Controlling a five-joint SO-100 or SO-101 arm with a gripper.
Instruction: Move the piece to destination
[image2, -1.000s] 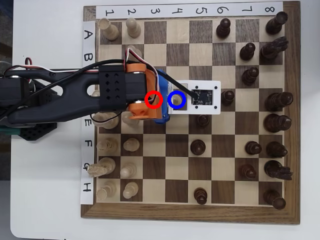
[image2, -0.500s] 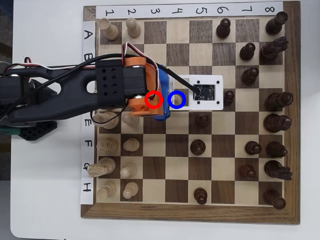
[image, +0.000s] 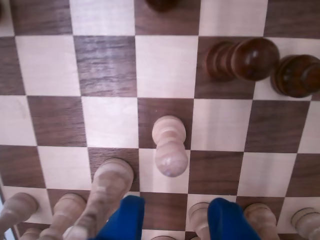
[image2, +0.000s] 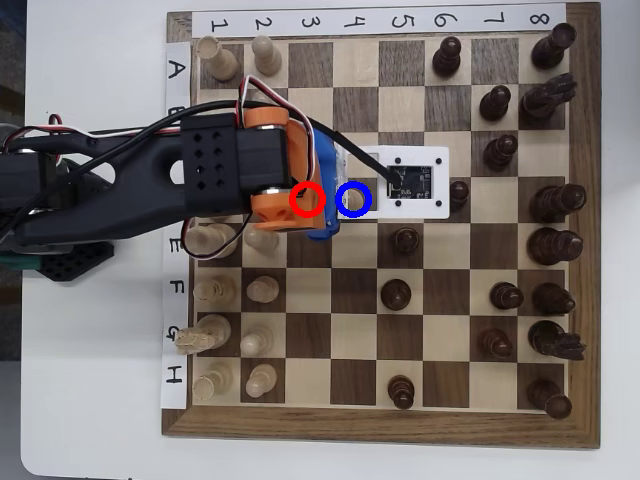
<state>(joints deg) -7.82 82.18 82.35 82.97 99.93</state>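
The piece, a pale pawn (image: 170, 145) with a ball head, stands upright on a dark square (image: 150, 112) in the middle of the wrist view. From overhead the same pawn (image2: 353, 199) sits inside the blue ring marking the destination square (image2: 352, 218). My gripper (image: 176, 201) is open, its two blue fingers (image: 125, 220) showing at the bottom edge, short of the pawn and not touching it. Seen from overhead, the gripper (image2: 332, 195) lies just left of the pawn, over the red-ringed square.
Dark pawns (image: 255, 57) stand beyond the piece on the right. Tall pale pieces (image: 107, 190) crowd close by my left finger. Overhead, dark pawns (image2: 405, 240) stand just right of the destination, and pale pieces (image2: 262, 292) fill the left columns under and beside the arm.
The arm has risen a little. The pawn stays in the blue ring.
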